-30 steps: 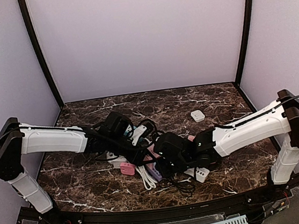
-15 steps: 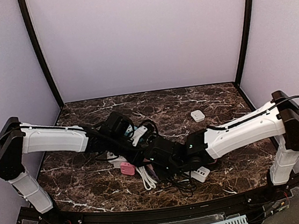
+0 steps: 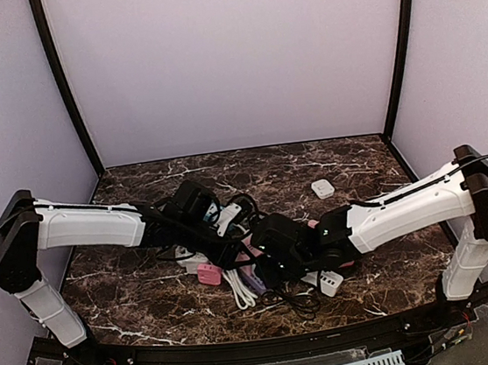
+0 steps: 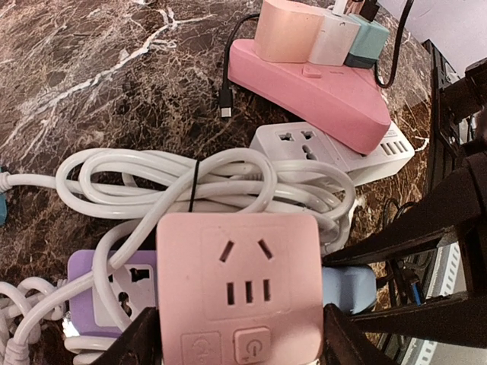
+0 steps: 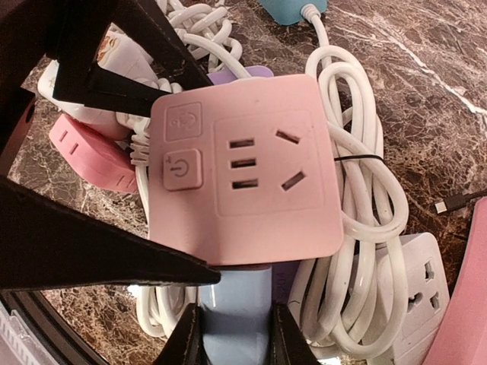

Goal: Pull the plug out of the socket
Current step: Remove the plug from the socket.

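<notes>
A pink cube socket (image 4: 240, 281) sits between the fingers of my left gripper (image 4: 242, 336), which is shut on its two sides. A light blue plug (image 5: 232, 304) sticks out of one face of the socket (image 5: 243, 167), still seated against it. My right gripper (image 5: 233, 334) is shut on the plug, one finger on each flank. In the left wrist view the plug (image 4: 351, 289) shows at the cube's right side. From above, both grippers meet at the table's middle, left (image 3: 234, 247) and right (image 3: 268, 252), and the socket is mostly hidden under them.
A coiled white cable (image 4: 190, 182) and a purple power strip (image 4: 95, 277) lie under the socket. Beyond them are a white power strip (image 4: 327, 148) and a pink triangular strip (image 4: 327, 87) with adapters plugged in. A small white adapter (image 3: 322, 188) lies at the back right.
The right arm swung a little to the left half a second ago and has come back right. Both grips are unchanged and the plug stays in the socket.
</notes>
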